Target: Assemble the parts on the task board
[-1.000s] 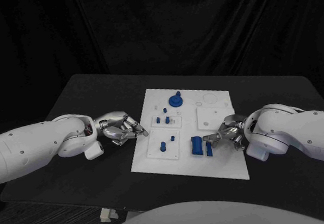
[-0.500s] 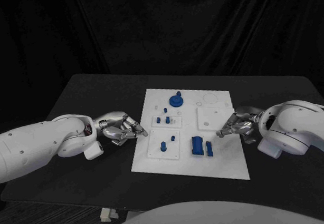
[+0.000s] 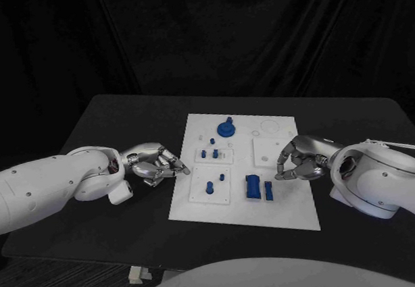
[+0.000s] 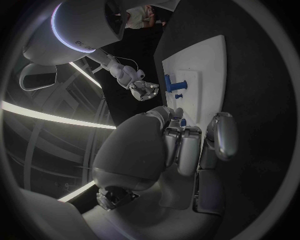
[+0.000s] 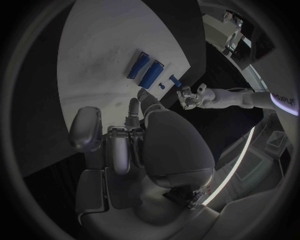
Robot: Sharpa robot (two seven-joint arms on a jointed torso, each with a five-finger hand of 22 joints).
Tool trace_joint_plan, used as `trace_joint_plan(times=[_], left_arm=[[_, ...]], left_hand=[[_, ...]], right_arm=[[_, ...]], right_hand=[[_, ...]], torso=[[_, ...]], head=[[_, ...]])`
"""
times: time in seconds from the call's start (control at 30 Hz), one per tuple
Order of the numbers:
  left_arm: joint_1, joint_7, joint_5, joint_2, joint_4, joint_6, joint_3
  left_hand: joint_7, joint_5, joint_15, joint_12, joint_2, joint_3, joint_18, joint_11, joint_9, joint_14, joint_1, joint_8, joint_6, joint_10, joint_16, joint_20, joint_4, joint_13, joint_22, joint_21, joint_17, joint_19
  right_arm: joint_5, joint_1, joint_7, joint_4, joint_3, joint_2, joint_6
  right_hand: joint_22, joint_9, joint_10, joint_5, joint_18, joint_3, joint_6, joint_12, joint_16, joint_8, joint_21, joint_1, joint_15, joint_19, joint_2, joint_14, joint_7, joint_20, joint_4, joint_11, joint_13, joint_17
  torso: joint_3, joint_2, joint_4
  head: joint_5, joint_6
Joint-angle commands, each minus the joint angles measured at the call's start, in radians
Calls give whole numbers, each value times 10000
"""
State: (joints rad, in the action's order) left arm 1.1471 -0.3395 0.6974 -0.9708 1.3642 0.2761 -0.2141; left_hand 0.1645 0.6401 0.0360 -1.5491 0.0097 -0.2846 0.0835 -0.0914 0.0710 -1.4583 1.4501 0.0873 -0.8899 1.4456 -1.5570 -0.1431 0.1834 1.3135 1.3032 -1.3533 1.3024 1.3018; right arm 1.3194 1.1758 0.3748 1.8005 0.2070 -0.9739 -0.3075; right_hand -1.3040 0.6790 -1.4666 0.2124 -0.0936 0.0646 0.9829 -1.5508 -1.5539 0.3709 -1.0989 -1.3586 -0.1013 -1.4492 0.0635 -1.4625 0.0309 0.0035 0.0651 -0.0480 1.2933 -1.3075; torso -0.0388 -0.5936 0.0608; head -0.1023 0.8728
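several blue parts already stand or lie on the task board (image 3: 284,213), the white plate in the middle of the black table (image 3: 99,126). near the far edge a round blue part with a knob (image 3: 226,128) sits in place. below it a pair of small blue pegs (image 3: 210,153) stands upright on a raised white block, and nearer the robot another small pair of blue pieces (image 3: 214,183) sits on a second block. two larger blue blocks (image 3: 259,187) lie side by side toward the near half of the board; the right wrist view shows them as two long pieces lying parallel, just beyond that hand's fingertips. whether they are seated or only laid down i cannot tell.

on the right half of the board a white square block (image 3: 269,147) and some faint round recesses near the far right corner look unfilled, so by my judgement the job is partly done, with those spots left to fill.

the left hand (image 3: 156,164) hovers above the table just beside the board's left edge, fingers curled in with nothing visible in them. the right hand (image 3: 302,158) hangs over the board's right edge near the white square block, fingers bent inward; a small blue spot seems to show by its fingers in the wrist view, but i cannot tell whether it pinches a part.
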Motion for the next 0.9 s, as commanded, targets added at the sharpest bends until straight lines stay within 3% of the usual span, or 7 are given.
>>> trace_joint_plan(times=[0.03,0.1,0.23,0.4,0.5,0.6,0.9], left_arm=[[-18,-84,-60,-3,22,82,6],[-19,-84,-60,-3,24,83,6],[-19,-81,-60,-7,25,88,6],[-20,-81,-60,2,16,99,6],[-22,-83,-60,13,12,105,6],[-23,-88,-60,25,6,109,6],[-29,-91,-60,25,9,113,6]], left_hand=[[32,137,19,-217,101,-293,-90,23,23,-1125,-219,187,-76,1252,-138,-51,-1,2573,1245,65,2684,73],[32,137,19,-217,101,-293,-90,23,23,-1125,-219,187,-76,1252,-138,-51,-1,2573,1245,65,2684,73],[32,137,19,-217,101,-293,-90,23,23,-1125,-219,187,-76,1252,-138,-51,-1,2573,1245,65,2684,73],[32,137,19,-217,101,-293,-90,23,23,-1125,-219,187,-76,1252,-138,-51,-1,2573,1245,65,2684,73],[32,137,19,-217,101,-293,-90,23,23,-1125,-219,187,-76,1252,-138,-51,-1,2573,1245,65,2684,73],[32,137,19,-217,101,-293,-90,23,23,-1125,-219,187,-76,1252,-138,-51,-1,2573,1245,65,2684,73],[32,137,19,-217,101,-293,-90,23,23,-1125,-219,187,-76,1252,-138,-51,-1,2573,1245,65,2684,73]], right_arm=[[1777,-181,-406,38,-3,26,-162],[1893,-287,-412,34,-3,54,-141],[2092,-480,-405,10,-3,124,-87],[2211,-642,-336,-46,-3,202,43],[2235,-690,-297,-79,-3,243,107],[2249,-725,-243,-115,-3,287,206],[2262,-802,-66,-257,-3,462,469]], right_hand=[[-1589,331,-1042,-514,112,-358,-290,-200,-169,540,-210,-166,-59,-65,55,-1083,-25,-7,270,-65,2775,-2633],[-1592,541,-1042,-806,118,-468,-456,-200,-169,954,-241,-188,-84,-58,175,-1083,-36,-2,597,-61,2775,-2633],[-1579,1935,-1042,-1264,109,-649,-899,-200,-169,3058,-248,-594,-140,-26,805,-1083,-194,-38,2039,-144,2775,-2633],[-1568,3448,-1042,-1592,104,-857,-1255,-200,-169,4875,-226,-400,-219,-4,1012,-1083,-375,-86,2264,-234,2775,-2633],[-1558,4301,-1042,-1608,92,-934,-588,-200,-169,5911,-193,-211,-238,9,1083,-1083,-422,-129,2288,-282,2775,-2633],[-1556,4693,-1042,-1616,91,-956,-242,-200,-169,6391,-184,-154,-258,14,1105,-1083,-455,-147,2288,-307,2775,-2633],[-1532,4792,-1042,-1603,74,-926,-334,-200,-169,6460,-91,-210,-279,45,1080,-1083,-478,-166,2273,-333,2775,-2633]], torso=[[-1,-10,-2],[0,-8,12],[-1,-14,9],[-1,-6,4],[1,-5,-1],[0,-8,6],[-1,-4,1]], head=[[12,-2],[19,-2],[24,-2],[36,-2],[39,-2],[55,-2],[31,-2]])
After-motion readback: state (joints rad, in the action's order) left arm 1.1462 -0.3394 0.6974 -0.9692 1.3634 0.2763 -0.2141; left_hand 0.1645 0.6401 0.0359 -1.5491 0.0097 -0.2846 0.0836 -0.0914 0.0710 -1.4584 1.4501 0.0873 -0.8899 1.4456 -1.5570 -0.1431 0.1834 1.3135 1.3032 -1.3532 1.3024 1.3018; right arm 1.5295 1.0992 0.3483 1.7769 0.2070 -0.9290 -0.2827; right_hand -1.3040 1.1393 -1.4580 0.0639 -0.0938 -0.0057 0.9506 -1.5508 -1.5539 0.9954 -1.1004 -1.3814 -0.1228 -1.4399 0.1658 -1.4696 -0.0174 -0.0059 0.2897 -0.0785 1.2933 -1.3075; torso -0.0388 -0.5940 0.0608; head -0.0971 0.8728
